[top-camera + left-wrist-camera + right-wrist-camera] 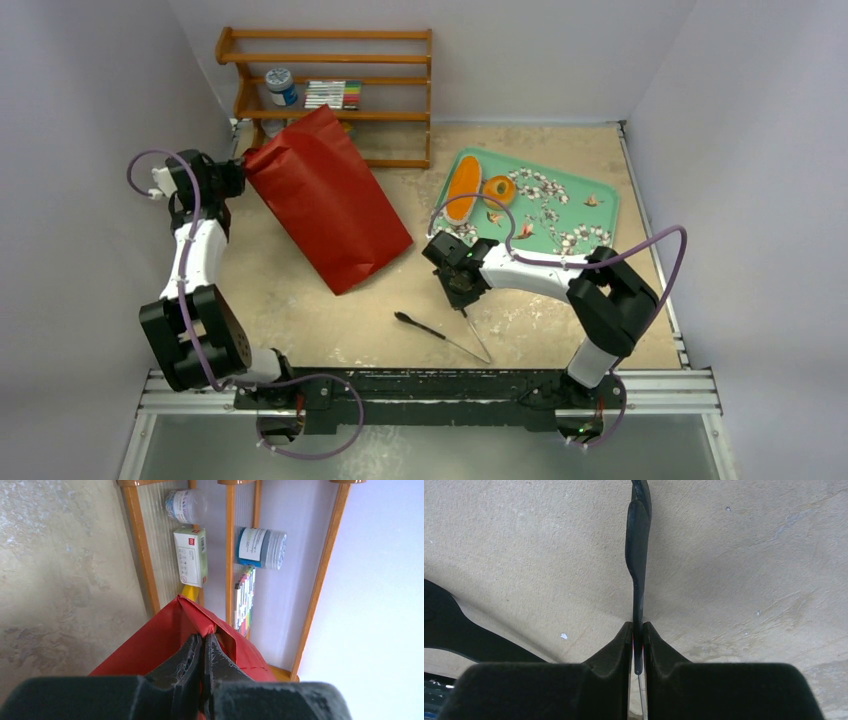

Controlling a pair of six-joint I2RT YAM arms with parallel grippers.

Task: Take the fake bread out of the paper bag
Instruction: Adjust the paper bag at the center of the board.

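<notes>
The red paper bag [330,200] lies tilted on the table, its far-left corner raised. My left gripper [238,175] is shut on that corner, and in the left wrist view the fingertips pinch a fold of red paper [204,636]. The bag's opening and inside are hidden. Two pieces of fake bread, a long oval loaf [462,188] and a round bun [498,189], rest on the green flowered tray [560,215]. My right gripper [463,290] hovers low over the table, shut on one black arm of a pair of tongs [637,570].
The tongs [440,335] spread in a V away from the near edge. A wooden shelf [330,90] at the back holds a jar [281,86] and a marker box [333,94], close behind the bag. Walls close in on both sides.
</notes>
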